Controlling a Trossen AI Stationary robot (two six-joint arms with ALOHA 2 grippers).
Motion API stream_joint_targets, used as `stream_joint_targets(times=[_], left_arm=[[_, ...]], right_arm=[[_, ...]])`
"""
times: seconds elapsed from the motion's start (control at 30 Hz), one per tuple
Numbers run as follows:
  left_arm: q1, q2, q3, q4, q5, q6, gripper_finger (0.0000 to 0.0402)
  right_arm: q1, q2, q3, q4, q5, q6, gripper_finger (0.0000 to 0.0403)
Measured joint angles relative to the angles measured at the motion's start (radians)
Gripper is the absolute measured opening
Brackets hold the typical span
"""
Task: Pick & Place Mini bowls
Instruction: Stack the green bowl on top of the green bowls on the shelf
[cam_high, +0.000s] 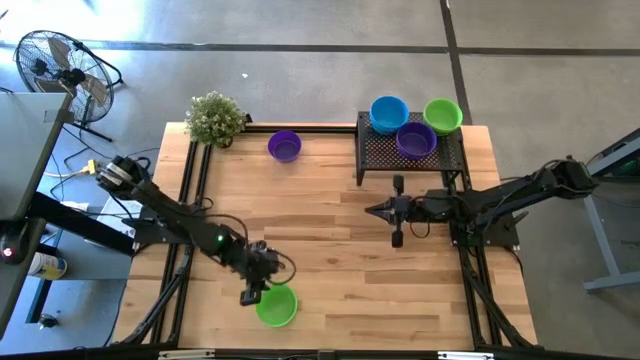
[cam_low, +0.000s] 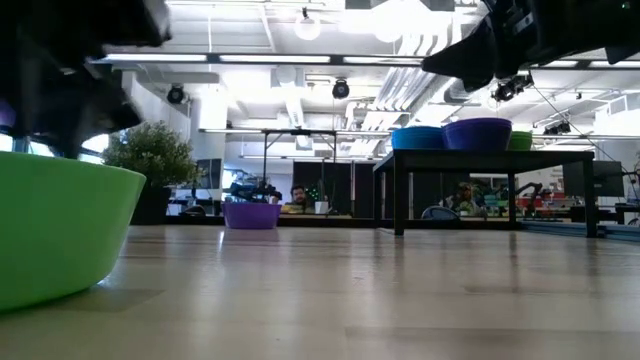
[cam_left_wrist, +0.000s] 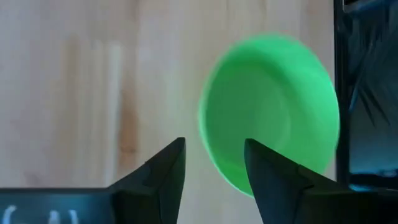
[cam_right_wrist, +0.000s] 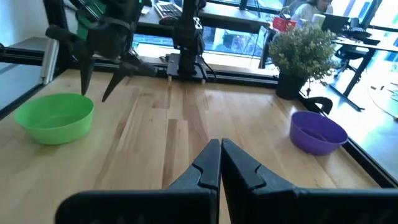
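The left gripper (cam_high: 252, 293) hangs just above the green bowl (cam_high: 277, 305) near the table's front edge, its fingers (cam_left_wrist: 166, 167) parted a little with nothing between them; the bowl's near rim shows in the gap but still below the fingertips, so a closing pinch could, I judge, miss the rim or nudge the light plastic toward the edge. The right gripper (cam_high: 396, 211) waits over mid-table in front of the black stand (cam_high: 380, 155), fingers pressed together and holding nothing. A blue bowl (cam_high: 389, 112), a purple bowl (cam_high: 416, 139) and another green one (cam_high: 442, 114) sit on the stand; a lone purple bowl (cam_high: 285, 145) rests on the table near the plant (cam_high: 214, 118); every bowl whose inside shows looks empty.
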Motion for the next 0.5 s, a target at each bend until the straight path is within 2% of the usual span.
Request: stream_joint_targets(times=[0.33,0.43,0.5], left_arm=[[-0.026,0.103,0.0,0.015,0.009,-0.197,0.0154],[-0.023,0.128,0.0,0.018,0.004,-0.226,0.0117],[-0.01,0.132,0.001,0.011,-0.012,-0.229,0.0073]], right_arm=[[0.006,0.0,0.0,0.007,0.0,-0.011,0.0],[0.006,0.0,0.0,0.007,0.0,-0.011,0.0],[0.006,0.0,0.0,0.007,0.0,-0.01,0.0]])
